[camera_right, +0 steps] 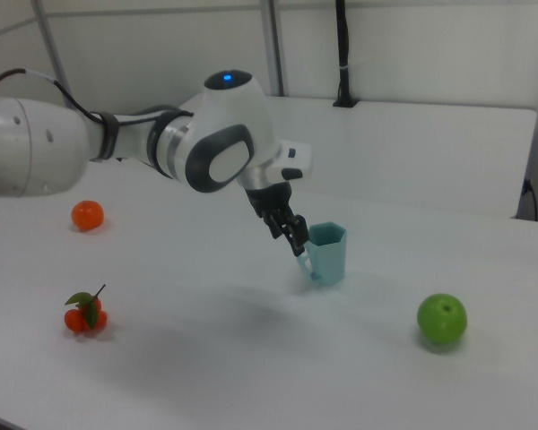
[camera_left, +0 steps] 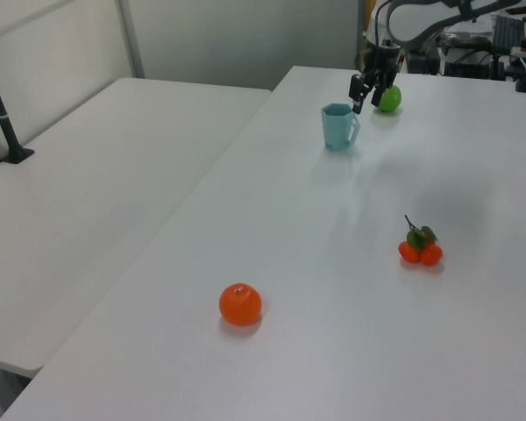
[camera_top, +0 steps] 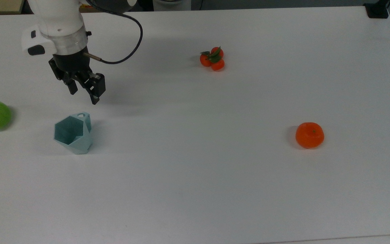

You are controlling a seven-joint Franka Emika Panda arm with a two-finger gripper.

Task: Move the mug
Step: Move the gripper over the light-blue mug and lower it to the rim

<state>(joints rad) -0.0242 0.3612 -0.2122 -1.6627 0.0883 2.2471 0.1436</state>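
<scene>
Jaws of the gripper stood spread apart, holding nothing. Just below them in the top view sat the mug, upright on the table, its handle toward the fingertips.

Pale teal faceted mug's loop handle partly hidden behind black two-finger gripper in right view. White robot arm cut off by top view's upper edge; also by right view's left edge. Round green apple partly covered by gripper in left view. Fingertips well clear of white tabletop.
</scene>
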